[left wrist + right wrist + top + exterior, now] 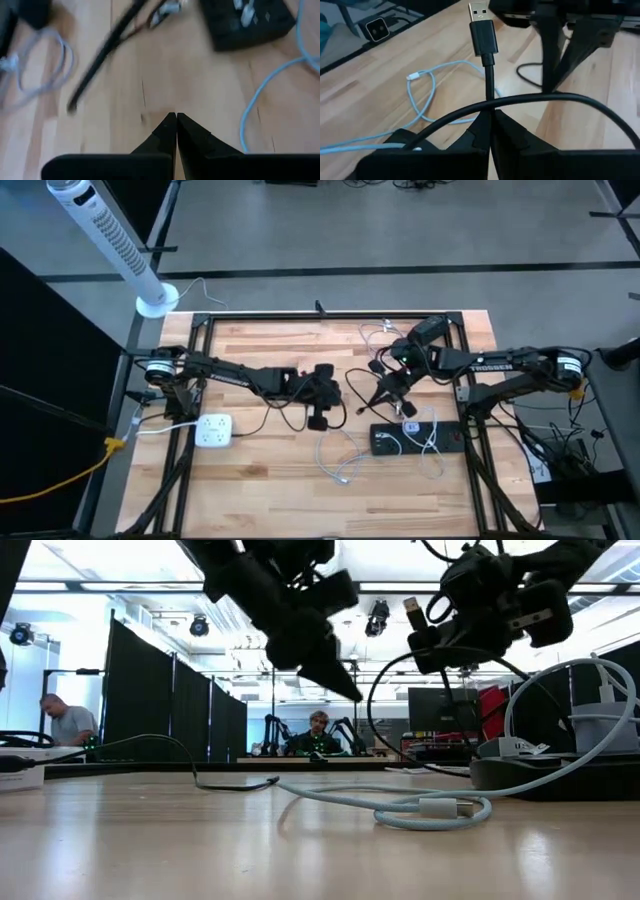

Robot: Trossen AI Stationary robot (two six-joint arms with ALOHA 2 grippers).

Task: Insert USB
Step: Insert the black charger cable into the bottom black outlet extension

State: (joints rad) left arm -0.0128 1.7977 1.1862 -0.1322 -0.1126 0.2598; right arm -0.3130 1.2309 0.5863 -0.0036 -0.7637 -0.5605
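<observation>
My right gripper point(491, 117) is shut on a black cable whose USB-A plug point(482, 30) stands out beyond the fingertips, metal end free. In the low view the plug point(412, 608) is well above the table. In the high view my right gripper point(388, 387) hovers just beyond the black USB hub point(415, 438), which lies flat near the table's right side. My left gripper point(176, 119) is shut on nothing, held over bare wood mid-table point(320, 405), fingers slanting down point(340, 680). My right gripper pinches the black cable just behind the plug's strain relief point(490, 97) between its two fingers. The plug points along the fingers, beyond their tips, lifted clear of the table. The rest of the cable point(545, 97) loops slack across the fingers.
A pale blue-white cable point(340, 462) lies coiled on the wood near the hub, close to the low camera point(430, 808). A white power strip point(213, 430) sits at the table's left. Other cables are plugged into the hub point(245, 22). People sit in the room behind.
</observation>
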